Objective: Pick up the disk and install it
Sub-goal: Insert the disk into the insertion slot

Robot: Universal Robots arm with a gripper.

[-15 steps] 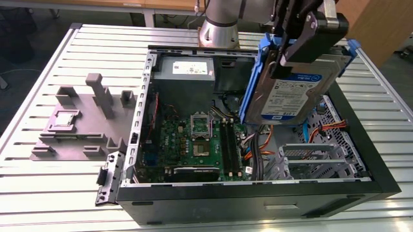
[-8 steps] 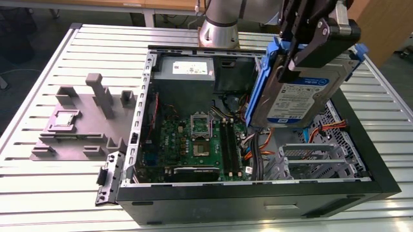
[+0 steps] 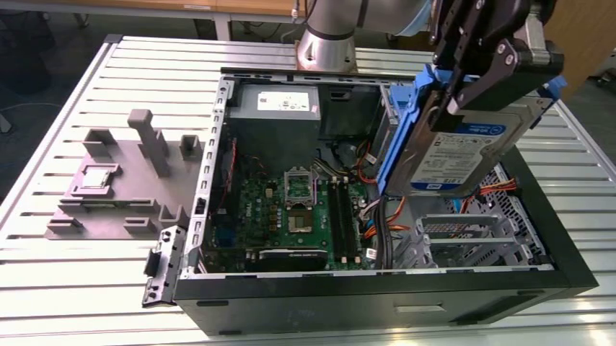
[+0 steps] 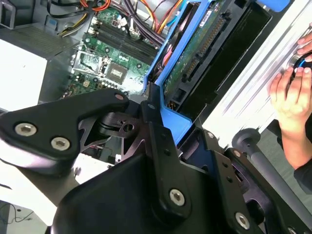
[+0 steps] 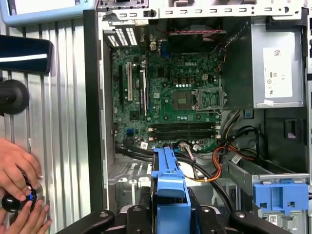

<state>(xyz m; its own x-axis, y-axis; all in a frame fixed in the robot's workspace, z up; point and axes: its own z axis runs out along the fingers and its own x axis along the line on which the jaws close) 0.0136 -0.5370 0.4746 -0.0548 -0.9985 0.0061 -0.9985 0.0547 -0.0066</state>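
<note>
The disk (image 3: pixel 464 155), a silver hard drive with a blue-and-white label and blue carrier rails, hangs tilted on edge above the right side of the open computer case (image 3: pixel 385 292). My gripper (image 3: pixel 460 101) is shut on its upper end, its black fingers (image 3: pixel 500 72) clamping both faces. In the second wrist view the disk's blue rails run away from the fingers. The blue rail end of the disk (image 5: pixel 170 187) shows in the first wrist view, over the case's drive area.
Inside the case lie the green motherboard (image 3: pixel 293 209), a grey power supply (image 3: pixel 279 104), orange cables and a metal drive cage (image 3: pixel 467 238). A blue caddy (image 5: pixel 280 195) sits in the case. A grey fixture (image 3: pixel 125 180) stands on the slatted table. A person's hands (image 5: pixel 17 168) work beside the case.
</note>
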